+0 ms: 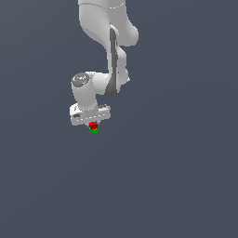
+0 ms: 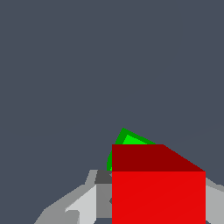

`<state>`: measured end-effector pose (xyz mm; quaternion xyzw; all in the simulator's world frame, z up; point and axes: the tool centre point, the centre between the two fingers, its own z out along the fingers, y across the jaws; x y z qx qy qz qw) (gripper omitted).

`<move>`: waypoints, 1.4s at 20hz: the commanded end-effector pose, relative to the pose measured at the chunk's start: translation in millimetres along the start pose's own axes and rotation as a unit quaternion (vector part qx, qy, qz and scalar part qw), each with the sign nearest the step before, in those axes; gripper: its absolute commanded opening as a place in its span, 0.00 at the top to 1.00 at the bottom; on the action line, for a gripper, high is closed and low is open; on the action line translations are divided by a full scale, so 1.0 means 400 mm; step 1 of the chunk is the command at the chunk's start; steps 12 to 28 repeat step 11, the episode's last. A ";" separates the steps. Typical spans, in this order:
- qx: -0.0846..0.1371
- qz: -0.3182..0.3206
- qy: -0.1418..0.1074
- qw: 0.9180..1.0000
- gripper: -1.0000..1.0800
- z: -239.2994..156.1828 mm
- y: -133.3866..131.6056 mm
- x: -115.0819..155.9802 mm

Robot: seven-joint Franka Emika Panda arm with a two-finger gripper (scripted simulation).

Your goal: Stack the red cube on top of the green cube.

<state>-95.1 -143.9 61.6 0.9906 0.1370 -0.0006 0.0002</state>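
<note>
Closest to my wrist camera is the small plain bright-red cube (image 2: 158,192), filling much of the lower part of that picture, its lit face toward the lens and a darker face above it. Light grey fingers (image 2: 83,205) of the white gripper (image 1: 93,124) show on either side of it, pressed against its sides, so I read the hand as pinching the red cube. Behind it peeks a corner of the small plain bright-green cube (image 2: 127,140), turned at a slight angle to the red one and mostly hidden by it. From the exterior view, the red cube (image 1: 93,125) sits directly over the green cube (image 1: 94,131), just under the white hand; I cannot tell whether the two cubes are touching or a sliver apart. The white jointed arm (image 1: 109,56) comes down from the top of that view and bends toward the exterior view's left before it reaches the hand. Around the cubes I see only flat dark blue-grey ground (image 1: 176,186), running unbroken to every edge of both pictures, so there is open room on all sides of the stack; the only thing crowding it is the gripper itself.
</note>
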 end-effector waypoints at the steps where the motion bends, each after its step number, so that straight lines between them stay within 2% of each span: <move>1: 0.000 -0.001 0.001 1.000 1.00 0.000 0.004 0.003; 2: 0.000 -0.001 0.001 1.000 0.04 0.000 0.004 0.003; 28: 0.000 -0.001 0.001 1.000 0.04 0.000 0.004 0.003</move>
